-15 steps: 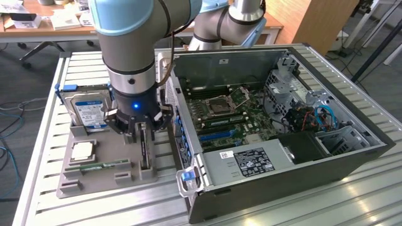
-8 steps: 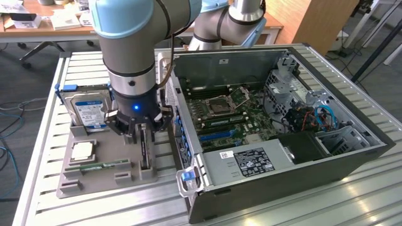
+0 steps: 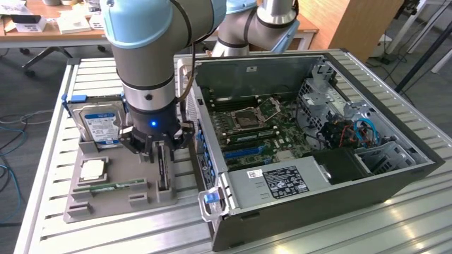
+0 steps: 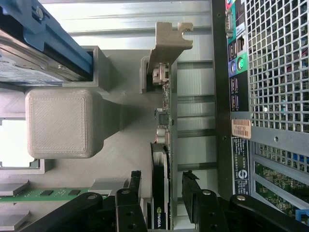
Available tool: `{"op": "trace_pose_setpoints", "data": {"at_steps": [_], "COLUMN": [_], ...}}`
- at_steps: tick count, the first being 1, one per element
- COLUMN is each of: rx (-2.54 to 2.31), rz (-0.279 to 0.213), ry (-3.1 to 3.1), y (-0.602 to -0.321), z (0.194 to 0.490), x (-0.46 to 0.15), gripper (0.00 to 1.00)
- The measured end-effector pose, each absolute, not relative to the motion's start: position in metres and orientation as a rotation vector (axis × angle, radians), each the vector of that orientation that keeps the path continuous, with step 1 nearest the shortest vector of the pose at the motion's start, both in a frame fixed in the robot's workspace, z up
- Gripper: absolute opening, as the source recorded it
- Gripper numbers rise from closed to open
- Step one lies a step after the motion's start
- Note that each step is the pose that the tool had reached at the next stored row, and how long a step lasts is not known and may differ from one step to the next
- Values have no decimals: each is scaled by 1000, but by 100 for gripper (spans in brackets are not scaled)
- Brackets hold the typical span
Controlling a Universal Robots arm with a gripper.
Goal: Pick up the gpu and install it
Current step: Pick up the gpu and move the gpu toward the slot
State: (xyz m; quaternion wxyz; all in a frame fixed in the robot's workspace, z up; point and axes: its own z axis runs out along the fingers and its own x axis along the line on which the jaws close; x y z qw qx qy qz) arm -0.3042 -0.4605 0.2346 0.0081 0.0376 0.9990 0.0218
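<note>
While hand [image 4: 163, 180] straddles gpu [image 4: 160, 157], thin dark card

We're in a robotics lab: an open computer case [image 3: 318, 206] on a slatted metal bench [image 3: 395, 233], cluttered desks [image 3: 50, 36] behind it, loose cables [image 3: 8, 137] on the floor.

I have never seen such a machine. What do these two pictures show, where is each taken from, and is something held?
This is a robot arm with a two-fingered hand at its end. One picture comes from a camera beside the scene, the other from a camera on the wrist. On the slatted table lies a grey tray of computer parts: a hard drive, a square chip, a memory stick and the gpu, standing on its edge. Next to it is an open computer case. The hand is open, with one finger on each side of the gpu, so nothing is held.
</note>
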Motion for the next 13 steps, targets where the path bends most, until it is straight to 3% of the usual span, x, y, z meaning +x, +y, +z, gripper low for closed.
{"op": "trace_pose_setpoints", "data": {"at_steps": [7, 8, 13], "rx": [117, 117, 117], "rz": [68, 68, 69], "ry": [3122, 3122, 3122], "y": [-461, -461, -461], "z": [235, 235, 233], "x": [-304, -304, -304], "gripper": [46, 39, 39]}}
